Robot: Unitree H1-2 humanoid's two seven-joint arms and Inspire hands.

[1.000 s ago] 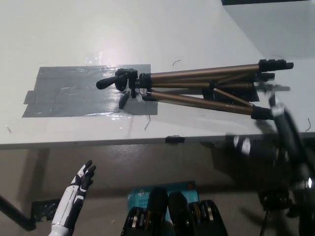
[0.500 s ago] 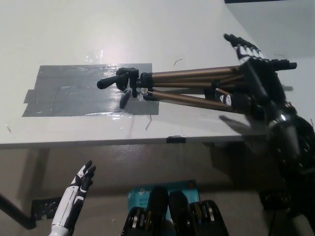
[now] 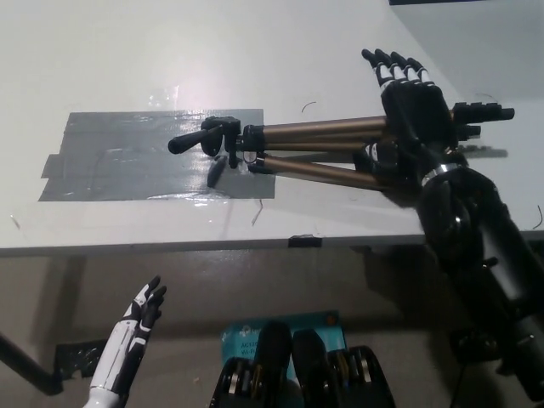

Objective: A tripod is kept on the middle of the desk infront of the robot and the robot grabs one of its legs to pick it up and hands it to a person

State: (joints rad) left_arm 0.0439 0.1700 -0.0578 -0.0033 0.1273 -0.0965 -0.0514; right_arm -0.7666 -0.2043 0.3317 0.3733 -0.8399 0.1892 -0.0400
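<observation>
**Right hand flat over tripod legs, no grasp yet**

From the head cam I see the tripod (image 3: 340,144) lying on its side on the white desk (image 3: 127,42), roughly mid-desk, legs folded close together and pointing to picture right. Its black head and pan handle (image 3: 204,138) sit over the right end of the grey tape patch (image 3: 144,157); the black leg feet (image 3: 484,111) stick out near the desk's right edge.

The right hand (image 3: 414,115) is over the bronze legs at their far end, palm down, fingers (image 3: 393,70) straight and spread, pointing away from the robot toward the back of the desk. It's fully open and holds nothing. The palm covers the legs where they cross under it, and I can't tell from this angle if it's touching them or just above. The thumb side sits close to the lower leg, not wrapped around it. The black forearm runs in from bottom right across the desk's front edge.

The left hand (image 3: 140,314) rests low at lower left, below the desk's front edge, fingers extended and apart, well clear of everything.
</observation>
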